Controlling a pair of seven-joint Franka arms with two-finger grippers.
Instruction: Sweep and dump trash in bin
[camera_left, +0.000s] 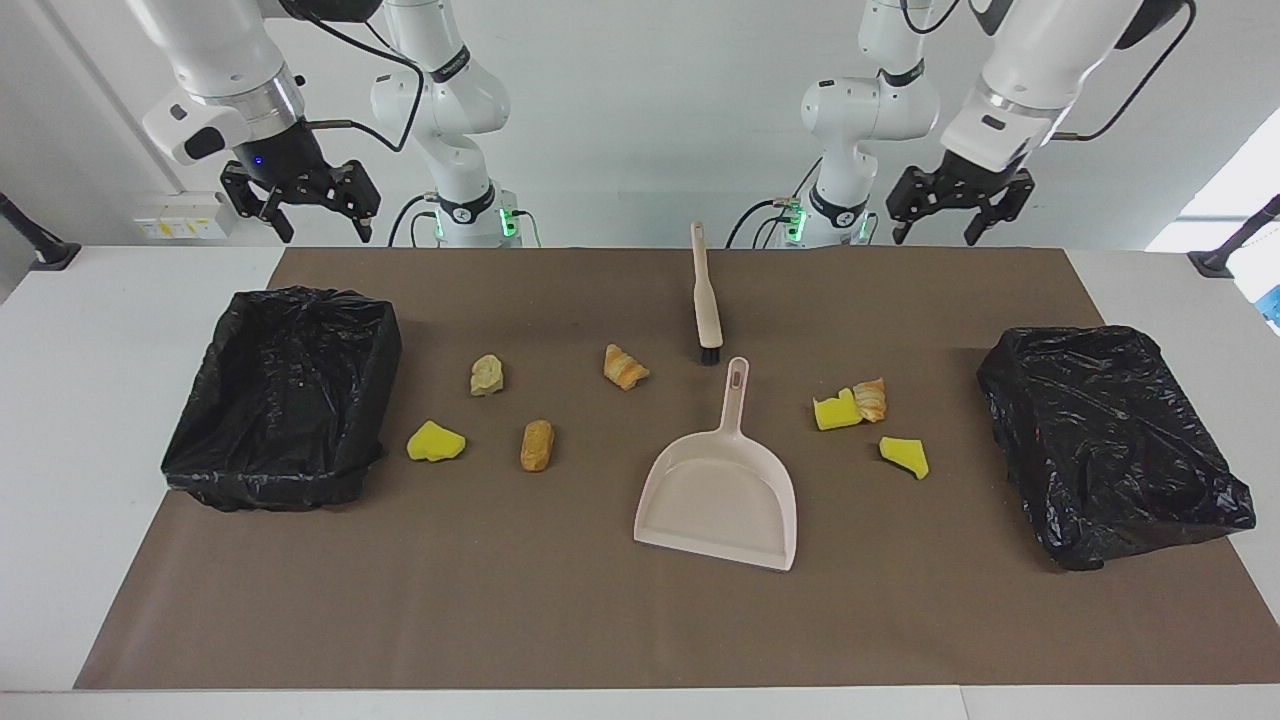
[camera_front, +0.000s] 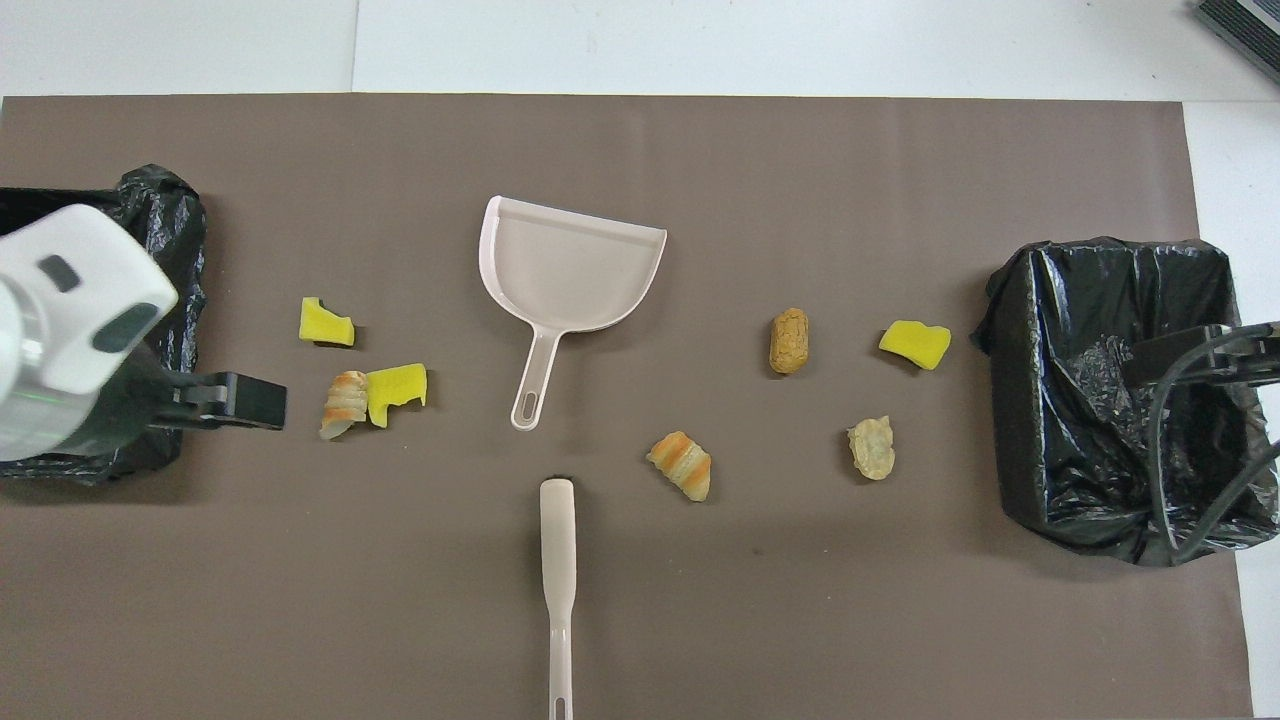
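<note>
7 bits of trash (camera_left: 538, 445) are lying scattered around the dustpan (camera_left: 718, 500) and brush (camera_left: 706, 295), between 2 bins (camera_left: 285, 397). Left gripper (camera_left: 950, 205) and right gripper (camera_left: 300, 200) are hanging wide, empty. Clumsy sweeping risks knocking pieces away.

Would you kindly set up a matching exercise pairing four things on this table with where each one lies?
Things:
1. brush
2. dustpan
3. oval bread roll
4. striped pastry touching a sponge

Places:
A. toward the left arm's end of the table, nearer to the robots than a lone yellow sponge
B. mid-table, pan farther from the robots than its handle
C. beside a yellow sponge toward the right arm's end
D. nearest the robots, bristles pointing at the dustpan's handle

Pairs: 1-D, 2-B, 3-C, 4-A
</note>
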